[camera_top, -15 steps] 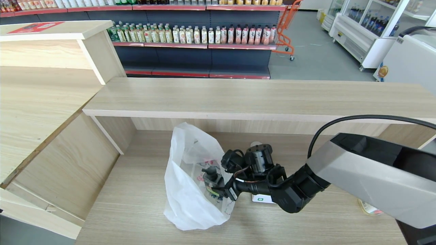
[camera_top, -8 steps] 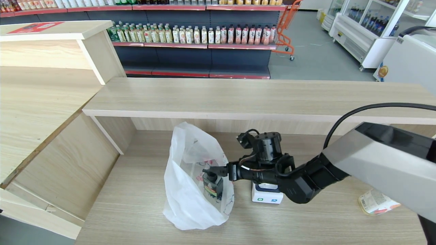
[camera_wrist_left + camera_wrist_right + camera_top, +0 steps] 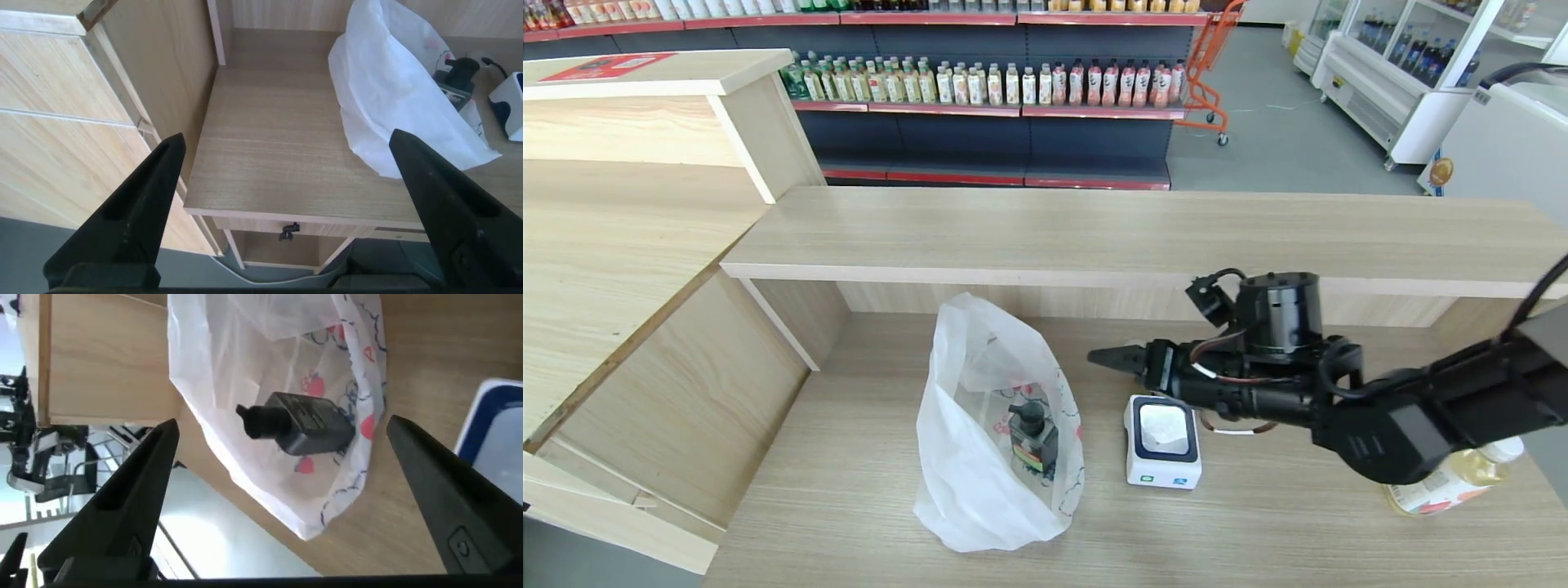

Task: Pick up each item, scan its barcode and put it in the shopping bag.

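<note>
A white plastic shopping bag [image 3: 980, 457] stands open on the lower counter. A dark pump bottle [image 3: 1032, 437] rests inside it, also seen in the right wrist view as the pump bottle [image 3: 310, 425] within the bag [image 3: 221, 376]. The white barcode scanner [image 3: 1164, 441] lies just right of the bag. My right gripper [image 3: 1112, 357] hovers open and empty above the scanner's far side, right of the bag's mouth. A yellowish bottle with a white cap [image 3: 1450, 482] stands at the far right, partly hidden by my right arm. My left gripper [image 3: 286, 137] hangs open off the counter's left front corner.
A raised wooden ledge [image 3: 1143, 237] runs behind the lower counter, and a side panel [image 3: 686, 392] walls its left. Bare counter [image 3: 833, 490] lies left of and in front of the bag. Store shelves with drinks stand beyond.
My right gripper has pulled out of the bag and moved right and back, leaving the pump bottle inside. The scanner and the standing bottle have come further into sight.
</note>
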{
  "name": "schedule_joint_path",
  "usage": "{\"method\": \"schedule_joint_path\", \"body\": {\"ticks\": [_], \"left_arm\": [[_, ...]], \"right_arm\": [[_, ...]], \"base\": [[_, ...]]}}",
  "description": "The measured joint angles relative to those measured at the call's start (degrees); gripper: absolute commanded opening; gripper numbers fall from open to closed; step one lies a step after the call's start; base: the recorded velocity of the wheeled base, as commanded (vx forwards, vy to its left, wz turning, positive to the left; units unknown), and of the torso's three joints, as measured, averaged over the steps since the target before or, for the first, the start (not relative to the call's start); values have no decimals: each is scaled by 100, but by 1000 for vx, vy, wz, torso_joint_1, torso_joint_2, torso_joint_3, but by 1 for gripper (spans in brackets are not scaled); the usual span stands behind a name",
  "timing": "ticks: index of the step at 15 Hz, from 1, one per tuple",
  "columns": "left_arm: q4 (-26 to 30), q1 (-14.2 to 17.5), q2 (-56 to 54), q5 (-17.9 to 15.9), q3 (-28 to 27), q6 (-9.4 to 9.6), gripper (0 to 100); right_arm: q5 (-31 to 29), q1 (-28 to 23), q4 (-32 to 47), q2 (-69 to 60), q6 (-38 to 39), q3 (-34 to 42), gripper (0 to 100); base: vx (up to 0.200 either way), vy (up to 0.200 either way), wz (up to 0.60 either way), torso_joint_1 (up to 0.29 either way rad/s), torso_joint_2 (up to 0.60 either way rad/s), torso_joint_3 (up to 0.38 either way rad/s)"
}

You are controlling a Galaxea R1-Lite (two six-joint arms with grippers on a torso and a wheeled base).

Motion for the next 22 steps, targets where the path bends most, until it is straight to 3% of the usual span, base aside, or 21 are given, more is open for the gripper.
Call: {"method": "schedule_joint_path", "body": {"ticks": [2,6,8,10,12,19,22], "left_arm": [[0,0,0,2,0,0,100],[0,0,0,2,0,2,100],[0,0,0,2,0,2,100],[0,5,0,2,0,2,100],[0,0,0,2,0,2,100],[0,0,0,2,0,10,100],[0,0,0,2,0,11,100]], "right_arm": [[59,-350,635,-848,-739,496,100],[74,-1635,2165,-2767,-3181,1150,100],[45,-2024,2820,-3600,-3586,1342,100],[-185,-2227,3426,-4248,-3650,1486,100],[-407,-2282,3593,-4612,-3148,1631,100],[-684,-2522,3699,-4962,-2822,1742,100],[-689,-2531,3707,-4964,-2828,1766,100]], "base": [[0,0,0,0,0,0],[0,0,0,0,0,0],[0,0,0,0,0,0],[0,0,0,0,0,0],[0,0,0,0,0,0],[-171,0,0,3,-1,3],[0,0,0,0,0,0]]}}
